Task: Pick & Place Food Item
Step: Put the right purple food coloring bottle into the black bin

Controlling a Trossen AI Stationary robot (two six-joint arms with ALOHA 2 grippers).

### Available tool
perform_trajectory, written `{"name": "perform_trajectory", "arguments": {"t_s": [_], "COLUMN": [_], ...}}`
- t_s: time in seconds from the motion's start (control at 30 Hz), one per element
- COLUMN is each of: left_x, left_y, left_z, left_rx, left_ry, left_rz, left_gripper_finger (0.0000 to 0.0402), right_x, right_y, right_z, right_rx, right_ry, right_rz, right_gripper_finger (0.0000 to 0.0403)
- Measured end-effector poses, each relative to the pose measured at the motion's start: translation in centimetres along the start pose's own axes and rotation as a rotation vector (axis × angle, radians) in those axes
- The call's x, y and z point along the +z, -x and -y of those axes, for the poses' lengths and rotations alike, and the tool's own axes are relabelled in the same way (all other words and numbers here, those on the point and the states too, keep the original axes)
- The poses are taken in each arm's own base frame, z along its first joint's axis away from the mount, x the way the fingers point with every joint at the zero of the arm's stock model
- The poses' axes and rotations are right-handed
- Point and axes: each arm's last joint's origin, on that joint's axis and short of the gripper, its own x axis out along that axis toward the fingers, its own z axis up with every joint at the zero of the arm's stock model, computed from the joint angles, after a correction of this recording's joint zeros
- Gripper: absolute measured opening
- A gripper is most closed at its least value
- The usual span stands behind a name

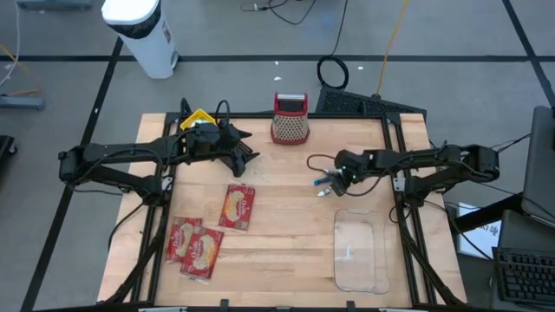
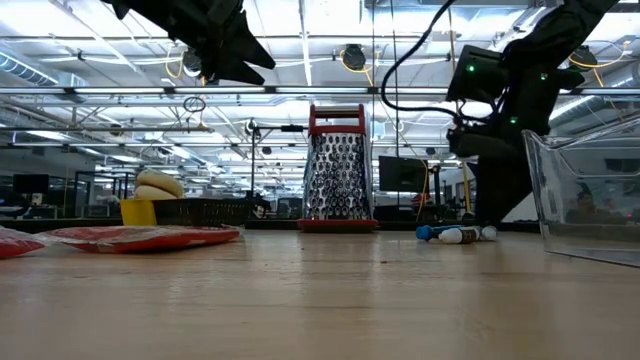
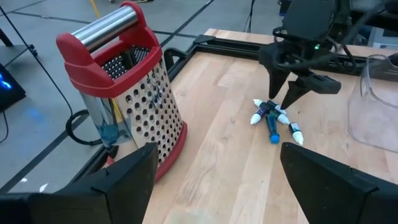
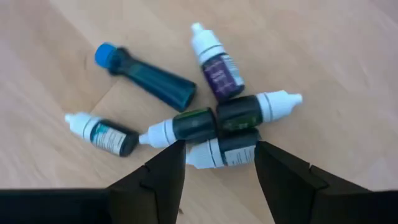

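Several small dropper bottles (image 4: 205, 124) with white or blue caps lie in a cluster on the wooden table (image 1: 286, 217), right of its middle. My right gripper (image 4: 217, 168) points steeply down over them, open. Its fingers stand on either side of one white-capped bottle (image 4: 221, 152) at the cluster's edge, and I see no touch. The same gripper (image 3: 281, 99) shows as a spread fork above the bottles (image 3: 273, 118) in the left wrist view. My left gripper (image 1: 251, 149) hangs open and high over the table's far left part, holding nothing.
A red-framed metal grater (image 1: 290, 119) stands at the far edge. Three red food packets (image 1: 237, 206) (image 1: 195, 247) lie at the near left. A clear plastic tray (image 1: 360, 251) sits at the near right, close to the bottles. A yellow holder with buns (image 2: 155, 195) is at the far left.
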Motion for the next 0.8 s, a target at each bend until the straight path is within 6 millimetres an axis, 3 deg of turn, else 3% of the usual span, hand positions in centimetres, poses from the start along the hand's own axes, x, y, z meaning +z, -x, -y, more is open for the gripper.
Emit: {"name": "perform_trajectory", "arguments": {"t_s": [0.5, 0.8], "left_x": [-0.01, -0.16], "left_y": [0.00, 0.00], "left_z": [0.00, 0.00], "left_rx": [0.000, 0.000], "left_ry": [0.004, 0.002], "left_rz": [-0.002, -0.017], "left_gripper_finger": [0.0340, 0.0340], "right_x": [-0.01, -0.11], "right_y": [0.00, -0.01], "right_z": [-0.07, -0.18], "right_rx": [0.002, 0.055], "right_ry": [0.768, 0.947], "right_rz": [0.003, -0.002], "right_gripper_finger": [0.0173, 0.0173]}}
